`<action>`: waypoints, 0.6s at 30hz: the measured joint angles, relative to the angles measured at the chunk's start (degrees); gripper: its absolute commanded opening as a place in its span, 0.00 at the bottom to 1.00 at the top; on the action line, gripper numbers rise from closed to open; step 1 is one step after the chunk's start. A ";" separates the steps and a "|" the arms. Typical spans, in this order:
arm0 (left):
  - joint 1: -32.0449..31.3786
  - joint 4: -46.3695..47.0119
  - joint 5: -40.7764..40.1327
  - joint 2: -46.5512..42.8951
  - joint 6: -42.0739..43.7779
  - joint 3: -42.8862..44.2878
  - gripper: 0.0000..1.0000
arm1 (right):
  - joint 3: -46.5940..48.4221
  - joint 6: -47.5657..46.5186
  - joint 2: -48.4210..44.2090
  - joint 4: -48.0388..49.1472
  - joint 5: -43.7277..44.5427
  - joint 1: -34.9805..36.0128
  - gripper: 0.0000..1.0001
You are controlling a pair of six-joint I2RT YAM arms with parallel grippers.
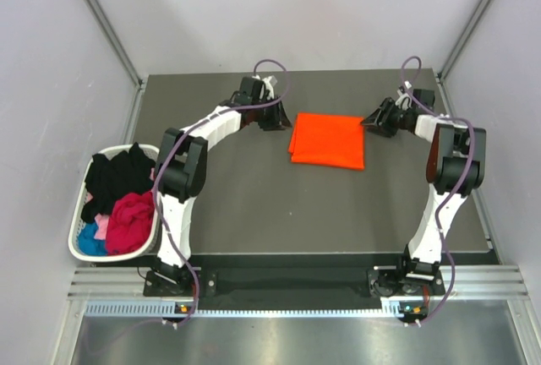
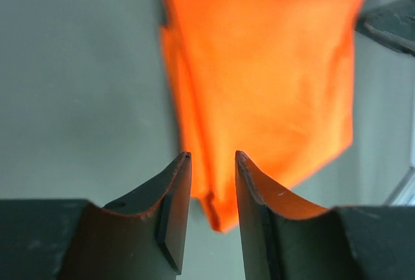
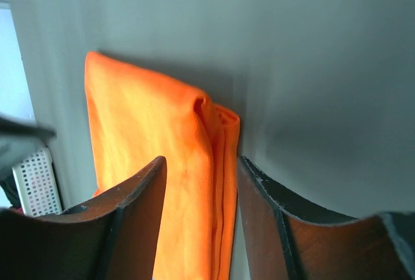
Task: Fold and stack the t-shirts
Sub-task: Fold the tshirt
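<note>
orange t-shirt (image 1: 328, 140) folded flat on table (image 1: 228, 204), likely base for the stack | left gripper (image 1: 273, 119), right gripper (image 1: 374, 120) flank its 2 sides, jaws parted, empty | other t-shirts (image 1: 118, 200) heaped in basket (image 1: 78, 251)

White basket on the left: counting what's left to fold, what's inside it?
The basket holds a black garment farthest, a magenta garment nearer, blue cloth at the near corner. Anything beneath is covered.

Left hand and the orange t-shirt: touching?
No. Left wrist view: orange t-shirt corner lies beyond the fingers of the open left hand, with a gap.
</note>
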 measured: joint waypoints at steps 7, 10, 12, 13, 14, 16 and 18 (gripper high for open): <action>-5.77 4.44 1.20 -4.85 -1.11 -8.50 0.37 | 4.50 1.22 5.31 1.40 -0.22 -0.07 0.35; -8.39 5.18 1.29 -4.85 -0.85 -9.38 0.37 | 4.76 2.64 6.71 3.26 -1.88 -0.20 0.31; -9.55 6.05 1.03 -4.85 -0.48 -10.08 0.37 | 4.79 3.02 6.99 3.87 -1.90 -0.20 0.26; -9.92 6.47 0.70 -4.83 -0.17 -10.49 0.37 | 4.79 3.17 7.10 4.04 -1.88 -0.22 0.23; -10.12 6.84 0.15 -4.83 0.28 -11.04 0.36 | 4.79 3.28 7.23 4.15 -1.73 -0.22 0.19; -10.12 7.23 -1.42 -4.74 1.09 -11.87 0.36 | 4.76 3.58 7.26 4.11 -1.42 -0.31 0.15; -9.97 7.43 -3.67 -4.57 2.12 -12.63 0.36 | 4.76 3.85 7.26 4.13 -1.29 -0.50 0.16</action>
